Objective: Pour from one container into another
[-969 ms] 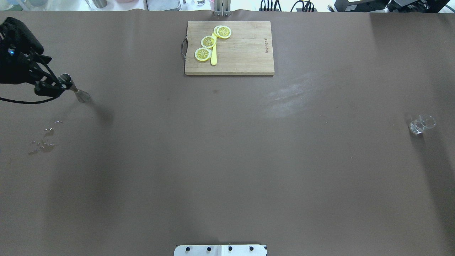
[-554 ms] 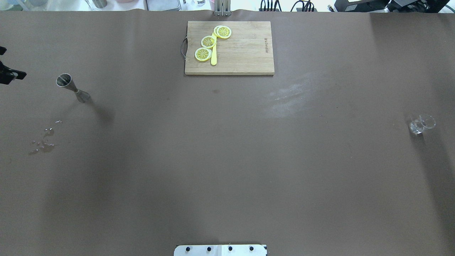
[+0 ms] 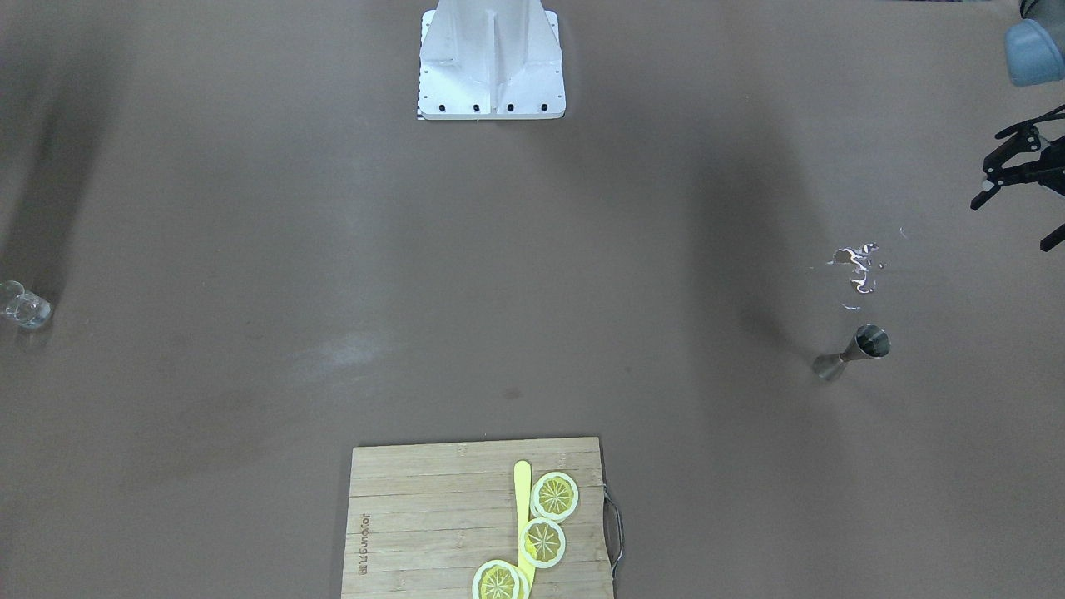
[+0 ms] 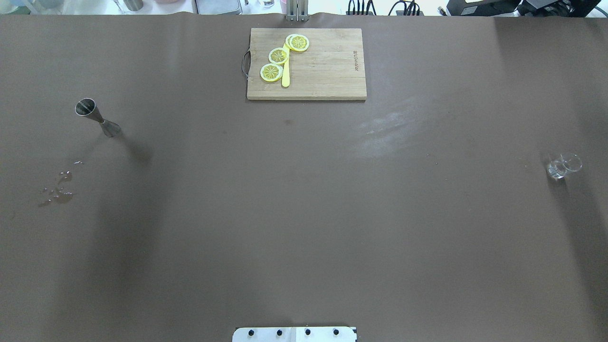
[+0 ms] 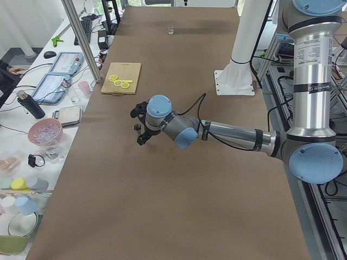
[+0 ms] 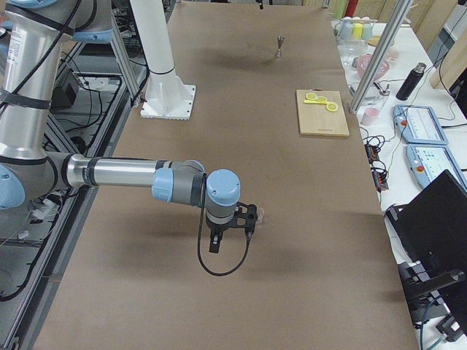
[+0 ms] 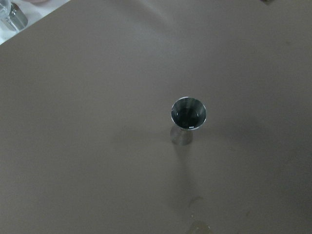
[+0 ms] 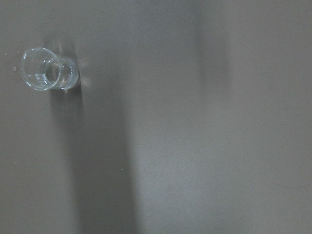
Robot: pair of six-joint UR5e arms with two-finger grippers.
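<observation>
The steel jigger (image 4: 97, 118) stands upright and alone on the brown table at the left; the left wrist view looks down into its dark cup (image 7: 188, 113). My left gripper (image 3: 1012, 223) hangs open high above the table, near the jigger (image 3: 853, 353), and does not show in the overhead view. The clear glass (image 4: 563, 166) stands far off at the right edge. It also shows at the upper left of the right wrist view (image 8: 48, 69). My right gripper (image 6: 230, 235) hovers close to the glass; it is open.
A wooden cutting board (image 4: 327, 71) with lemon slices and a yellow knife lies at the far middle. A small spill of liquid (image 4: 58, 189) lies in front of the jigger. The white base plate (image 4: 294, 334) is at the near edge.
My left gripper, which was high above the table by the jigger a second ago, has drawn back to the left and left the overhead view. The jigger stays standing. The glass has not moved.
</observation>
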